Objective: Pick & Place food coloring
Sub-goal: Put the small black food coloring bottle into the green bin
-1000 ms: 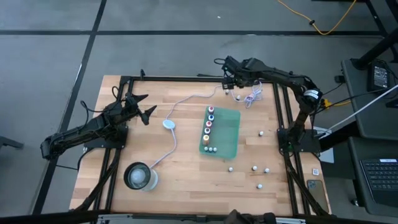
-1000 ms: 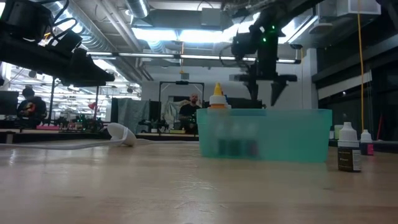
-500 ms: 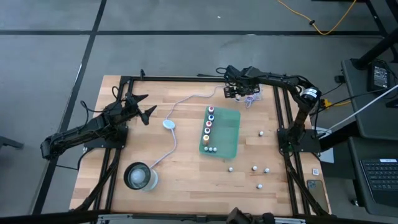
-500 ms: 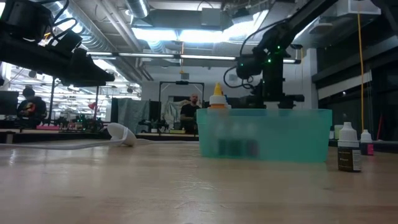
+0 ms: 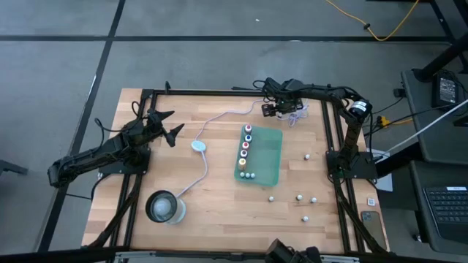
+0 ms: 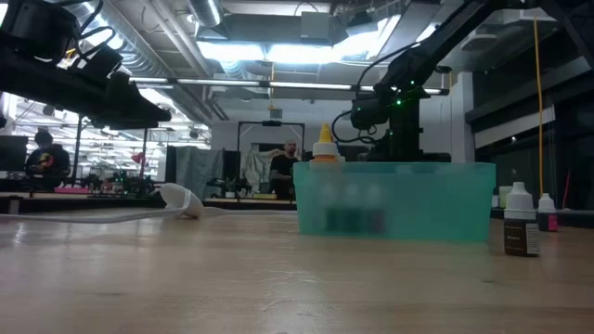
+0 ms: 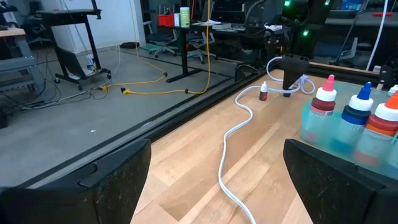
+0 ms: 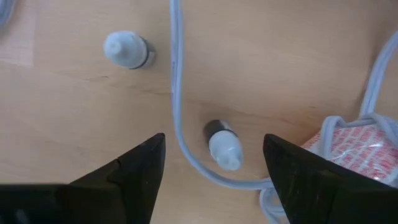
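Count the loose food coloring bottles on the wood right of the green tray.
5: one beside the tray's upper right, four below. More near the right hand may be hidden.

One teal tray (image 5: 269,157) holds a column of about five food coloring bottles (image 5: 246,145) and a row of three more (image 5: 247,175). Five loose bottles (image 5: 299,196) sit toward 4 o'clock on the surface (image 5: 219,190), and two others (image 8: 222,142) at 1 o'clock. There is one glass container (image 5: 164,207) and one puck (image 5: 198,146).
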Available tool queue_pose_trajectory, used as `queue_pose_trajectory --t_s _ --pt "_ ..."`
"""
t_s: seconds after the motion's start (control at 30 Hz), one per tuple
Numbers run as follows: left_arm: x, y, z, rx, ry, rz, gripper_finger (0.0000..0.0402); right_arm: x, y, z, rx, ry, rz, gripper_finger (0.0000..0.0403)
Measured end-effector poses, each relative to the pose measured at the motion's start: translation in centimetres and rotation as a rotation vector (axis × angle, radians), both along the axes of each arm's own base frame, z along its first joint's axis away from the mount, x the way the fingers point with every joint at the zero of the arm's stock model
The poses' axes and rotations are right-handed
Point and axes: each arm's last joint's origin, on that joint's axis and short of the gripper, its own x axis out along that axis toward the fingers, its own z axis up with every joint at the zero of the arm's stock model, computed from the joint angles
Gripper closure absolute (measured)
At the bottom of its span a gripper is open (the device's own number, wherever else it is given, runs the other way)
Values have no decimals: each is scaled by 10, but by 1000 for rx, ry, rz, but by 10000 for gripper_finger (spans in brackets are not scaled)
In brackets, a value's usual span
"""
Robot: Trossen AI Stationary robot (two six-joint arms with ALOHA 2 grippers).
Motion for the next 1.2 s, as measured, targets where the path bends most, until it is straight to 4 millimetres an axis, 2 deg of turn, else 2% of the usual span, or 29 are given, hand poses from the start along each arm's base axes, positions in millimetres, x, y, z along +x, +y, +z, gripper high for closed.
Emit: queue_pose_trajectory --t_s 0.73,0.9,1.03,1.2 --pt "0 0 0 0 0 0 41 -1 -1 0 27 -15 -1 313" --pt "0 0 0 0 0 0 41 -4 -2 3 -10 9 20 351" --pt "0 0 0 0 0 0 41 -7 -2 16 -40 -10 45 352" --pt "0 0 0 0 0 0 41 -15 1 42 -106 -52 75 335"
